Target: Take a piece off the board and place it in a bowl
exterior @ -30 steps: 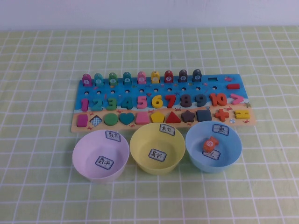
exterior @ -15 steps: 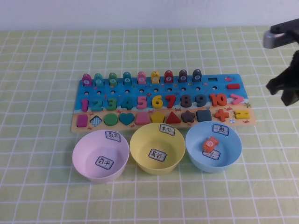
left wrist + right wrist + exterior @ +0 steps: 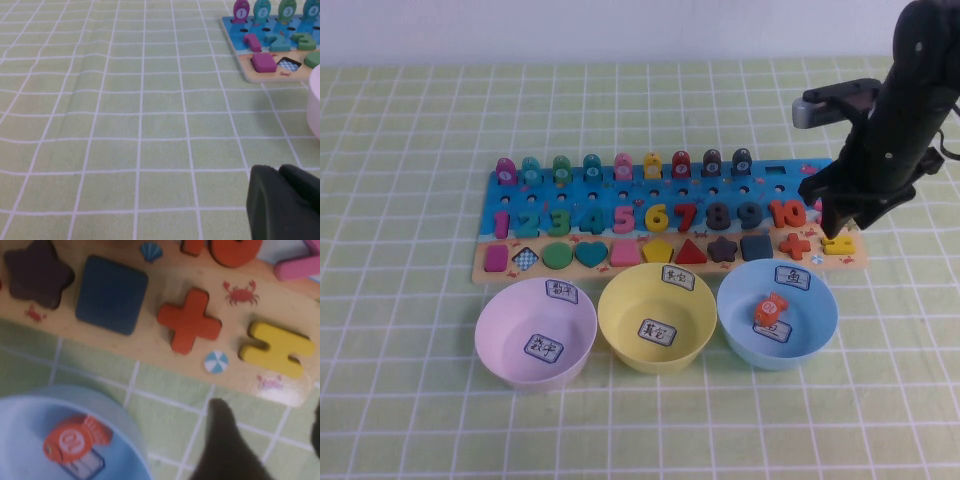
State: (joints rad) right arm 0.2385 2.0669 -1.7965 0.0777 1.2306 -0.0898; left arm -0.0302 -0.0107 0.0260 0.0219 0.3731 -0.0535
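Note:
The yellow equals-sign piece (image 3: pixel 839 244) lies in its slot at the right end of the board (image 3: pixel 485 272), beside the orange plus (image 3: pixel 796 244). My right gripper (image 3: pixel 838 222) hangs just above it, open and empty. In the right wrist view the piece (image 3: pixel 274 350) lies on the board (image 3: pixel 150 347) beyond the spread gripper (image 3: pixel 270 432), one finger (image 3: pixel 225 445) showing dark. The pale yellow bowl (image 3: pixel 617 328) stands in front of the board's middle, holding nothing. My left gripper (image 3: pixel 282 205) is shut and empty, out of the high view.
A pink bowl (image 3: pixel 495 345) stands left of the yellow one. A blue bowl (image 3: pixel 815 335) to its right holds an orange fish piece (image 3: pixel 768 307), also in the right wrist view (image 3: pixel 75 437). Green checked cloth covers the table around them.
My right arm has come in from the right edge and moved left and down, so its gripper now hangs over the board's right end above the equals piece.

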